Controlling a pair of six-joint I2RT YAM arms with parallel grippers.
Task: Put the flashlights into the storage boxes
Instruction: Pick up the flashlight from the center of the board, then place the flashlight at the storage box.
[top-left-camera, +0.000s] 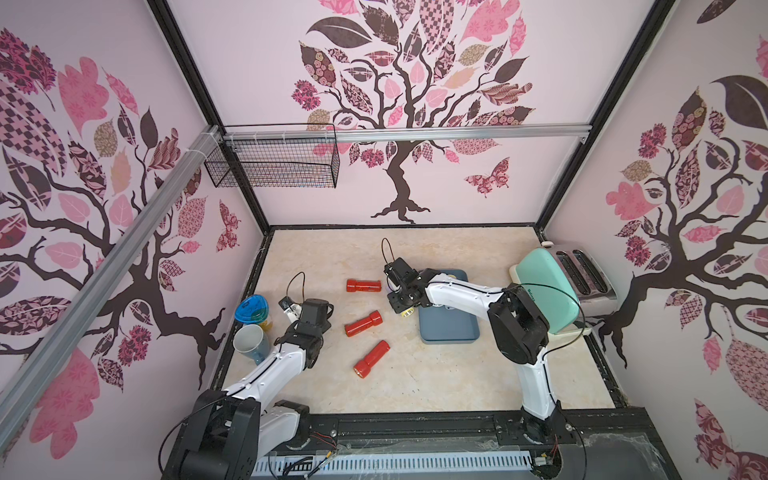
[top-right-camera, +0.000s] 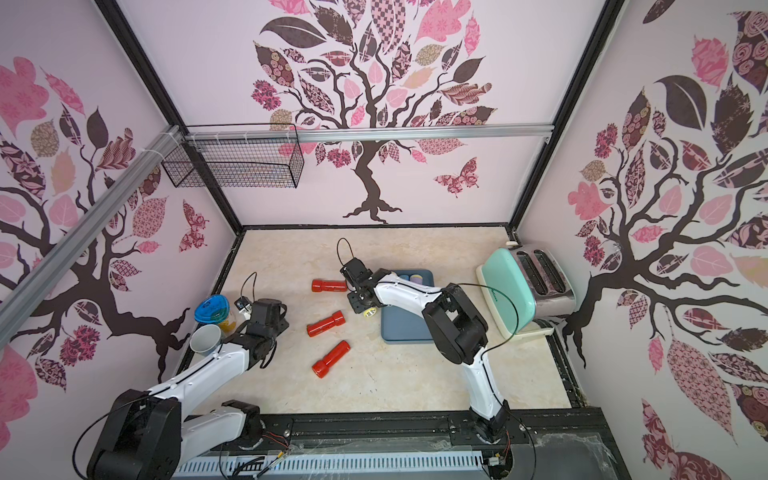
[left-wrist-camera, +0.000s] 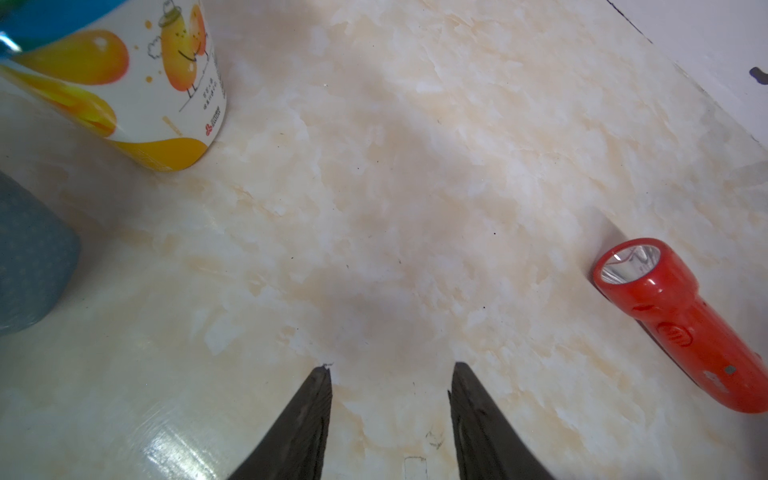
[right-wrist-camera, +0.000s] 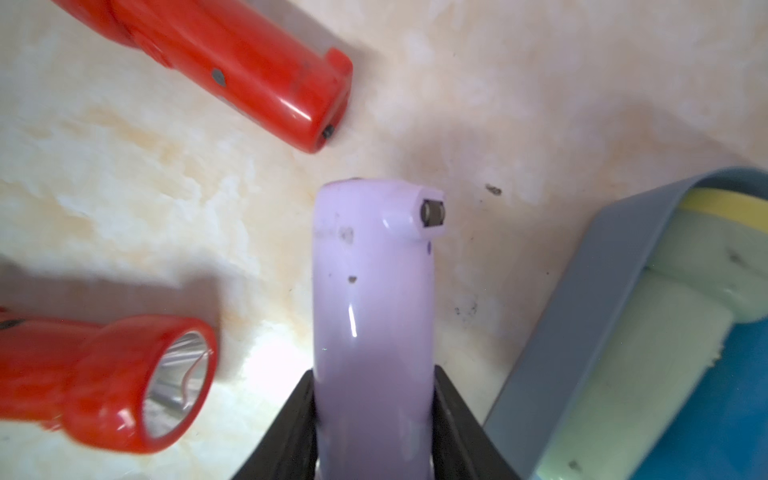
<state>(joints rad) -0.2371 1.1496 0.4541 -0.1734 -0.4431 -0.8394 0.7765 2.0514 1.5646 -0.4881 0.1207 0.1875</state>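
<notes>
My right gripper (right-wrist-camera: 374, 374) is shut on a lilac flashlight (right-wrist-camera: 370, 282), its black jaws pressed against both sides of the body. In both top views this gripper (top-left-camera: 400, 304) (top-right-camera: 362, 305) hangs by the near-left edge of the slate-blue storage box (top-left-camera: 449, 330) (top-right-camera: 405, 330), with the flashlight's yellow head (top-left-camera: 407, 312) showing under it. The box wall (right-wrist-camera: 582, 332) encloses a pale green flashlight (right-wrist-camera: 648, 332) and a blue one (right-wrist-camera: 727, 395). Three red flashlights (top-left-camera: 363, 285) (top-left-camera: 363, 323) (top-left-camera: 371, 359) lie on the table. My left gripper (left-wrist-camera: 392, 368) (top-left-camera: 313, 309) is open over bare table.
A blue-lidded printed cup (top-left-camera: 251, 309) (left-wrist-camera: 137, 83) and a grey-blue mug (top-left-camera: 251, 343) (left-wrist-camera: 29, 257) stand at the left edge beside my left arm. A mint-green toaster (top-left-camera: 548, 286) sits at the right. A black wire basket (top-left-camera: 274, 160) hangs on the back rail.
</notes>
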